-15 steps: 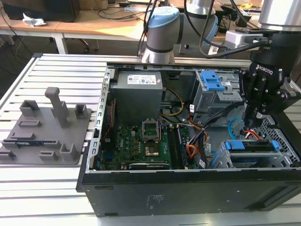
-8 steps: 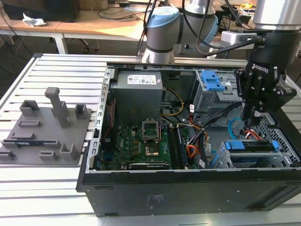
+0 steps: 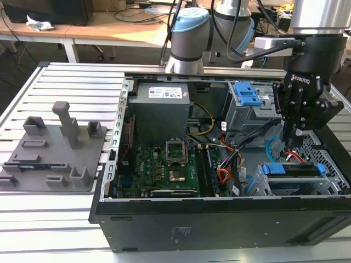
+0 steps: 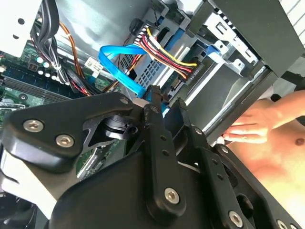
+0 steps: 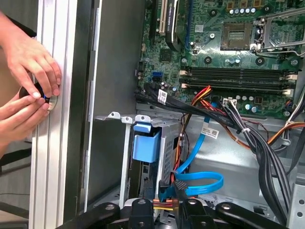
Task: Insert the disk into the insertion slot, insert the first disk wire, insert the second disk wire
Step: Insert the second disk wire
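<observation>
While vertical, gripper [image 3: 289,143] above disk [image 3: 292,170].

Gripper [image 3: 291,143] black. Disk [image 3: 274,169] frame bright blue. Slot [image 3: 324,149] grey, perforated. First wire [image 3: 296,157] red-orange; second wire [image 5: 202,183] light blue. Motherboard [image 3: 159,167] green. Table [image 3: 66,74] silver, ribbed.

There is one open computer case [image 3: 219,230] on one slatted table [image 3: 49,219]. It holds one motherboard [image 3: 159,170], one power supply [image 3: 162,109], one disk [image 3: 290,170] and one second disk wire [image 5: 194,147]. There are also one grey fixture tray [image 3: 52,148], one gripper [image 3: 289,143] and two hands [image 5: 33,62] [image 5: 19,117].
</observation>
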You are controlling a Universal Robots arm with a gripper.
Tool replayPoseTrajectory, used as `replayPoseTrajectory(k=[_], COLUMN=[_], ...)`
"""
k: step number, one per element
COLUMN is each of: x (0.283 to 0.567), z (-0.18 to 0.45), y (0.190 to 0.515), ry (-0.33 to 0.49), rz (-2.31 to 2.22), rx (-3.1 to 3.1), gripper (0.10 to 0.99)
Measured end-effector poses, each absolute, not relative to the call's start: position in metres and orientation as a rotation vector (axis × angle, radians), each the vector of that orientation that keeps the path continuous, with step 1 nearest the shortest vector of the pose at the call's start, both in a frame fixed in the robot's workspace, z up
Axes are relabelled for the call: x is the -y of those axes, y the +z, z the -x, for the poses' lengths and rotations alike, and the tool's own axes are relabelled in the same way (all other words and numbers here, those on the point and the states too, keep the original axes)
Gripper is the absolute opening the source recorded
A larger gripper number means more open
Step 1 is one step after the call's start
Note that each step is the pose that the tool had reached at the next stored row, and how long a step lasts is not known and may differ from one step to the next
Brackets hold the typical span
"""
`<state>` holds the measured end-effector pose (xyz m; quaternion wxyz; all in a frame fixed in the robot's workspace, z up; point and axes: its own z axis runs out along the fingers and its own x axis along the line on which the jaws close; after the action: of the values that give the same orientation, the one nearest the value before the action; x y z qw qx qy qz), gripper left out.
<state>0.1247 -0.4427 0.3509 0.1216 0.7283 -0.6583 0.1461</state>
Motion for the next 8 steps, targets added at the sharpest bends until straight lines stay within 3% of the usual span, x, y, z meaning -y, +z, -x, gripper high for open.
replayPoseTrajectory(k=[6,8], x=[0.4427,0.4427], z=[-0.1243,-0.1241], y=[0.3490,0.3485], ry=[0.428,0.428], rz=[-2.125,-2.125], rx=[1.921,1.921], gripper=[0.282,0.161])
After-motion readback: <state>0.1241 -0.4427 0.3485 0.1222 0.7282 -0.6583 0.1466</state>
